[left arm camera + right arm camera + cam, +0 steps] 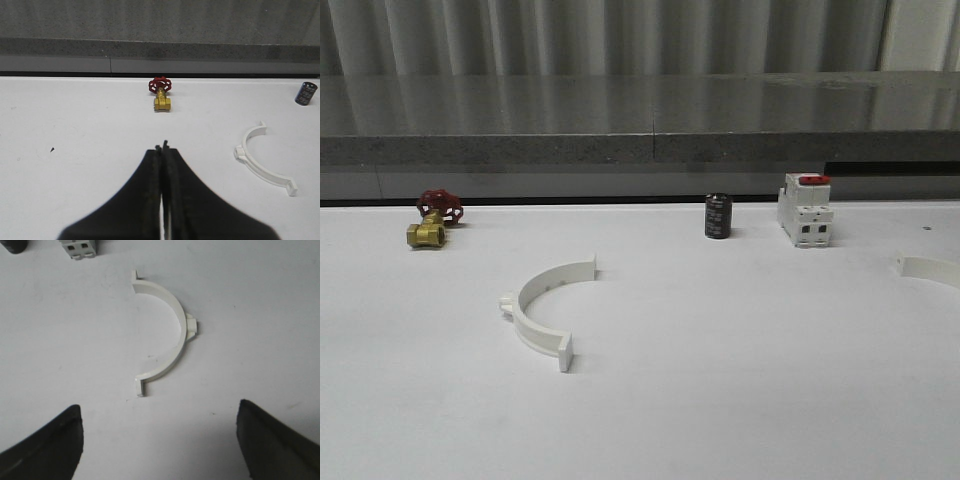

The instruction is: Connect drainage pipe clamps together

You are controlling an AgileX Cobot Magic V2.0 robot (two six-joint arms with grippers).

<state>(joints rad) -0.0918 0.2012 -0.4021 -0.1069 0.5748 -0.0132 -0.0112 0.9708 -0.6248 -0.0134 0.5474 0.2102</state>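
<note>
Over the tabletop, your left fingers sit pressed together, empty; right fingers spread wide above one clamp half.

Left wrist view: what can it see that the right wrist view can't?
The left wrist view has the brass tap with a red wheel, a shut left tool and the left half-ring. The right wrist view instead has the white switch box, cut off at the edge, an open right tool and the other half-ring. Both share the white table and, it seems, the little black can, which is just a dark corner in the right wrist view.
</note>
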